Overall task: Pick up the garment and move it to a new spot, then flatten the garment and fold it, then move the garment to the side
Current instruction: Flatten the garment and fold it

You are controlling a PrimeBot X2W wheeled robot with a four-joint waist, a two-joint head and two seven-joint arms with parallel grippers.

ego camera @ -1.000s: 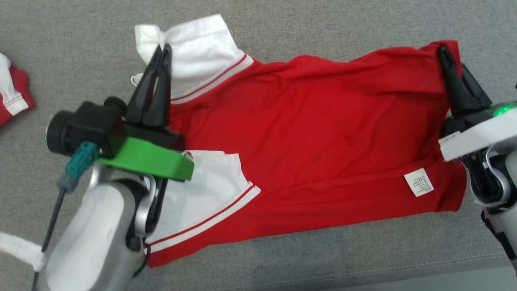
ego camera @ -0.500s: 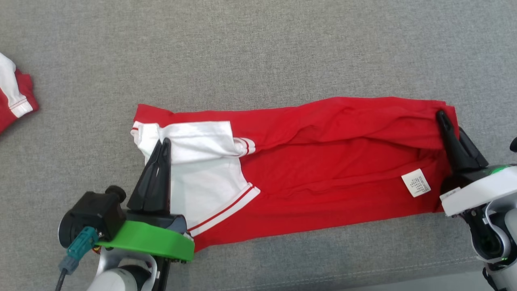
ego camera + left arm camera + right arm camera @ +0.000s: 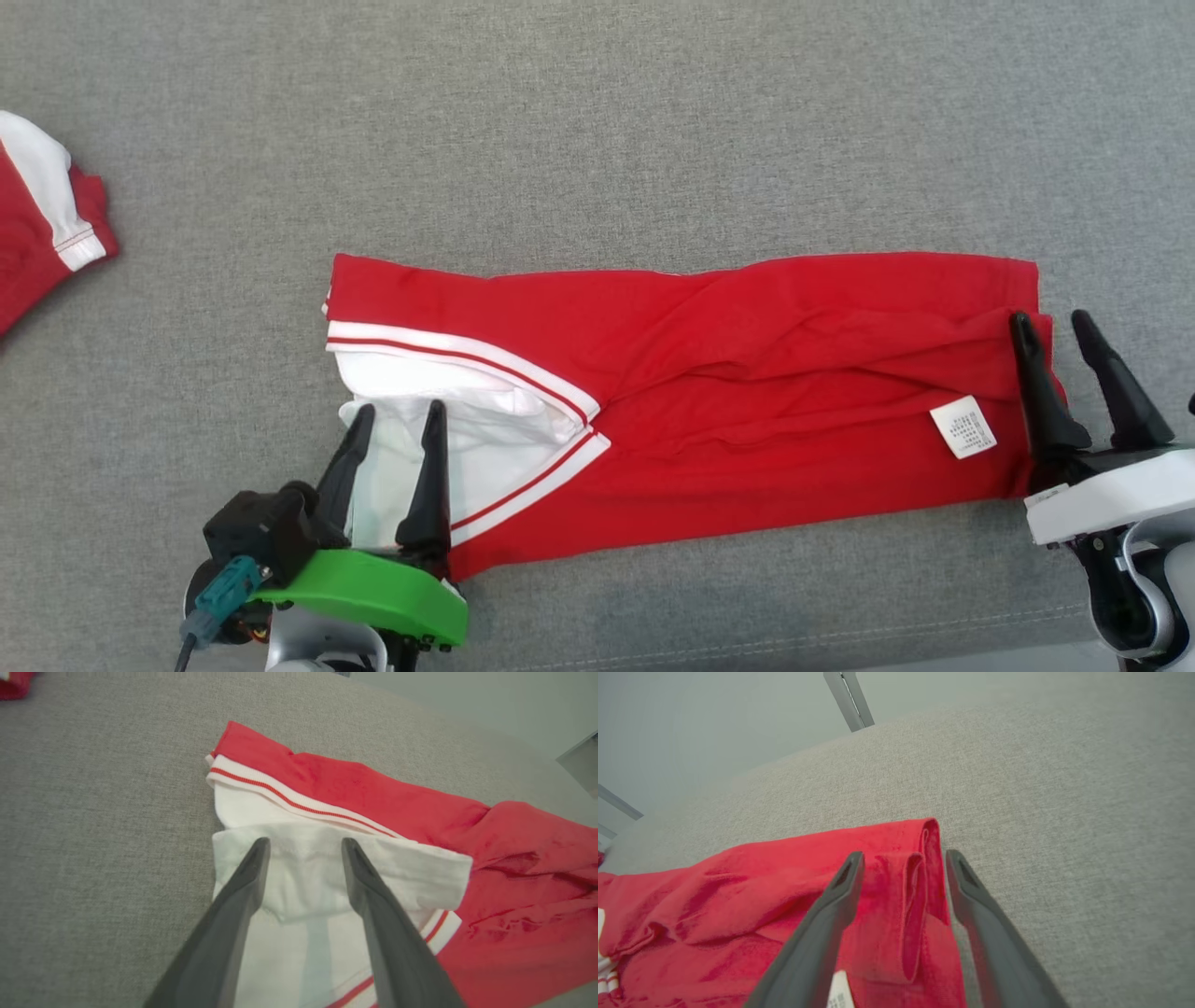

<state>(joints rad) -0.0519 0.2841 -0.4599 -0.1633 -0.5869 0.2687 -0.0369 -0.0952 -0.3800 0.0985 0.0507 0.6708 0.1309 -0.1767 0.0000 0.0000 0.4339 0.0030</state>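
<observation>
The garment (image 3: 747,392) is a red shirt with white, red-striped sleeves, lying folded lengthwise as a long band on the grey cloth surface. Its white sleeves (image 3: 467,420) are at the left end, and a white care label (image 3: 966,427) shows near the right end. My left gripper (image 3: 399,416) stands open over the white sleeve (image 3: 303,882), with nothing pinched between its fingers. At the right end my right gripper (image 3: 1053,324) is open, its fingers straddling the red hem (image 3: 920,896); the folded edge lies loose between them.
Another red and white garment (image 3: 42,243) lies at the far left edge of the grey surface (image 3: 597,121). The surface's front edge (image 3: 840,644) runs just below the shirt, between my two arms.
Both grippers carried the far edge toward me, folding the shirt in half lengthwise, then opened and let go. They were shut on the cloth before. The head view shifted slightly.
</observation>
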